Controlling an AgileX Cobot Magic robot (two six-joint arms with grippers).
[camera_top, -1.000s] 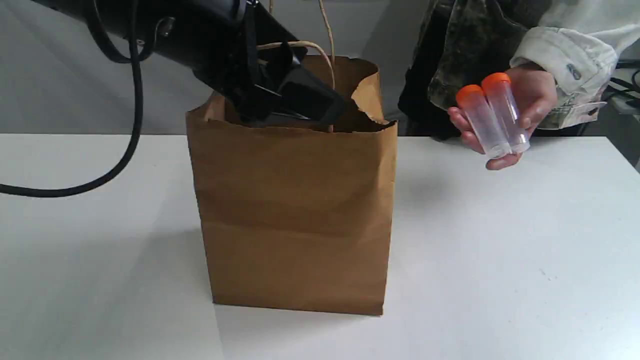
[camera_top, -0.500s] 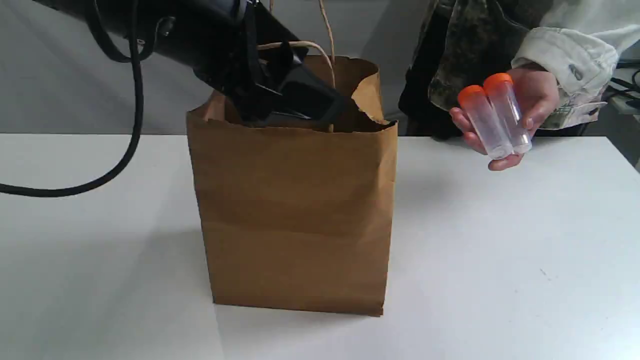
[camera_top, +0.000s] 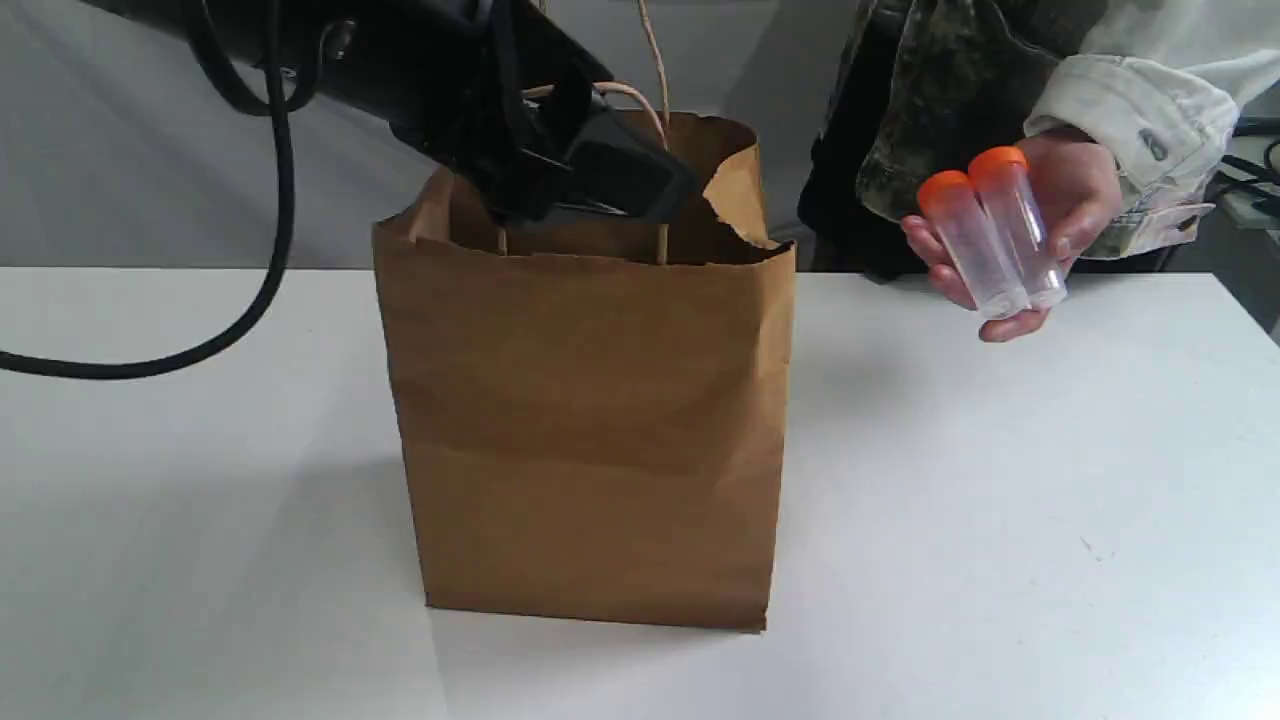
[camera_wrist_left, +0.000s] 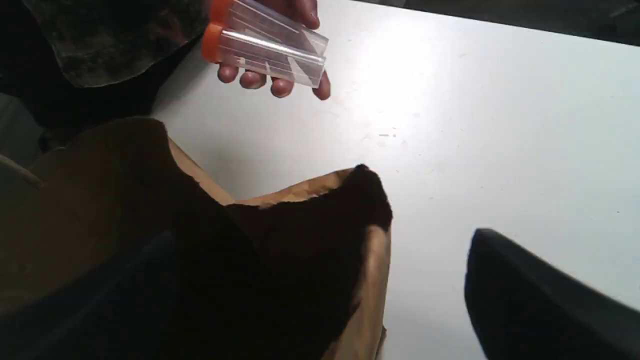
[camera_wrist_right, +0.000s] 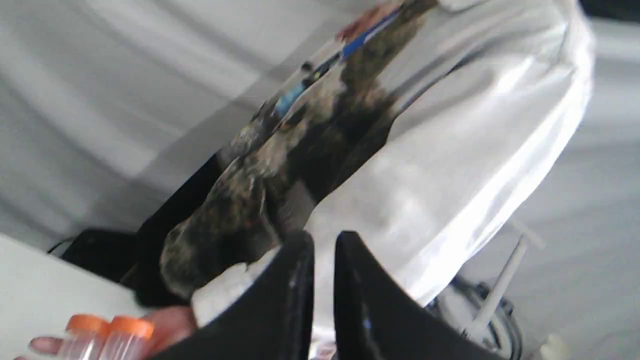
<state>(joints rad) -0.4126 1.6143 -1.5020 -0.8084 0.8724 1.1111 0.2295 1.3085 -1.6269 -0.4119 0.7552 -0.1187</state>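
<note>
From where I stand, neither claw has a tube. Both clear plastic tubes (camera_top: 990, 245), smooth cylinders with orange caps, lie in a person's hand (camera_top: 1075, 195) right of the creased brown paper bag (camera_top: 590, 420) on the matte white tabletop (camera_top: 1000, 520). The left claw (camera_top: 615, 190) hangs spread and empty at the bag's mouth. The right claw (camera_wrist_right: 324, 240), nearly pressed together, holds nothing.

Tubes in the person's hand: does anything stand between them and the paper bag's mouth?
The left gripper hangs at the paper bag's mouth, blocking part of the opening; a torn flap rises on the side facing the tubes. Otherwise nothing visible.
</note>
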